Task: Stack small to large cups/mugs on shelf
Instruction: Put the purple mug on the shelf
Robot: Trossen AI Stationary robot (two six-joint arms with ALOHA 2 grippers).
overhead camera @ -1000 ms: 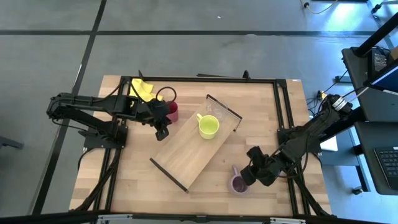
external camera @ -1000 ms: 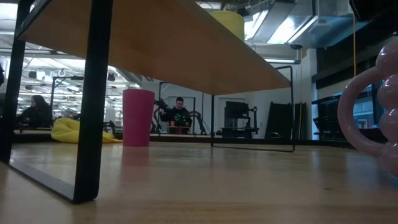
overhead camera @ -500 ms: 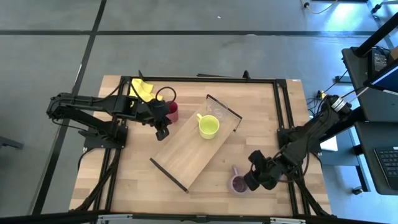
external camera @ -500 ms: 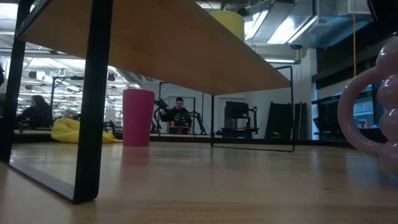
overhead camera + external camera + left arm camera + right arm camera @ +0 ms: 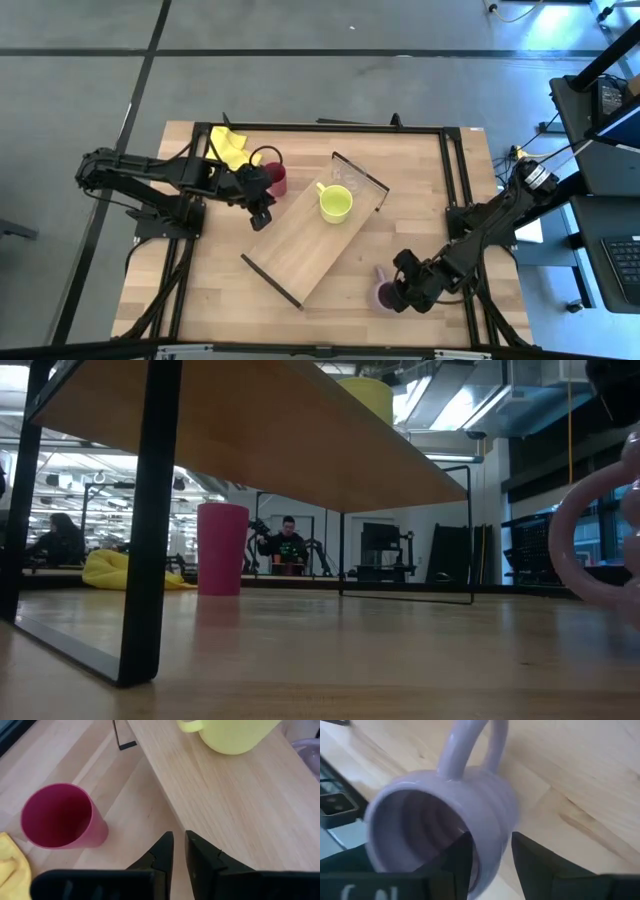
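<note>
Lilac is what has moved: over the last second the right end effector (image 5: 398, 297) has come down toward the surface and closed in on the purple mug (image 5: 383, 294), and in the low view the mug's handle (image 5: 590, 540) has shifted and now reads as tipped, where it stood straighter a moment ago. My judgement is that the mug is about to be taken up, so the second placement on the shelf (image 5: 312, 228) is about to start.

From the right wrist view the mug (image 5: 445, 820) is tilted, its mouth turned toward the camera, and the two dark fingers (image 5: 457, 857) straddle its wall, one inside the rim and one outside. So the right end effector is still part open around the mug's wall, not yet pinching it; the handle points away from the wrist. The mug is well apart from the shelf, near the surface's near right corner.

The lime-yellow mug (image 5: 335, 202) already stands on the shelf, toward its far railed end. The dark red tumbler (image 5: 277, 180) stands upright on the surface just beside the shelf's long edge, next to a yellow cloth (image 5: 229, 144).

The left end effector (image 5: 261, 212) has barely stirred; it hovers by the tumbler with its fingers (image 5: 162, 852) almost together, a thin gap between them, holding nothing
</note>
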